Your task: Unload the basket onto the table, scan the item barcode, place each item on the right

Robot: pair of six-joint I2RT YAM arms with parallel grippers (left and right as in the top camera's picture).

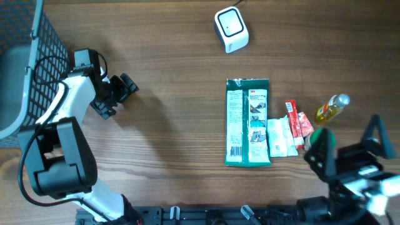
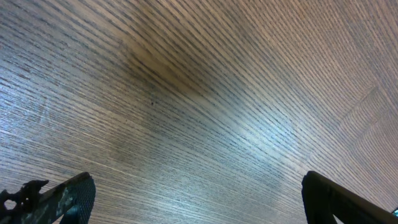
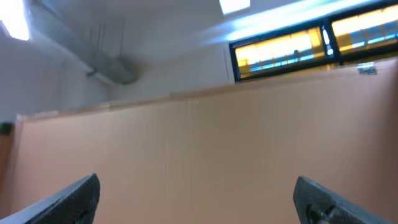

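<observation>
Left gripper (image 1: pixel 122 92): spread wide, empty, over table (image 1: pixel 175 137). Scanner (image 1: pixel 231 29): at far edge, well apart from pack (image 1: pixel 248 122). Pack: flat, mid-right, barcode up, untouched, just beside packets (image 1: pixel 282 136), near bottle (image 1: pixel 332 107). Right gripper (image 1: pixel 349 139): spread wide, empty. Barely begun; left to do: grasp, lift, present to scanner.

Overhead: print and barcode on the green package (image 1: pixel 248 122) too small to read. White packets (image 1: pixel 280 137) beside it overlap, labels illegible. Wire basket (image 1: pixel 50 37) and right arm (image 1: pixel 365 181) cut by frame edges. Left wrist view: fingertips (image 2: pixel 62 196) clipped at the lower edge (right wrist view blurred throughout).
</observation>
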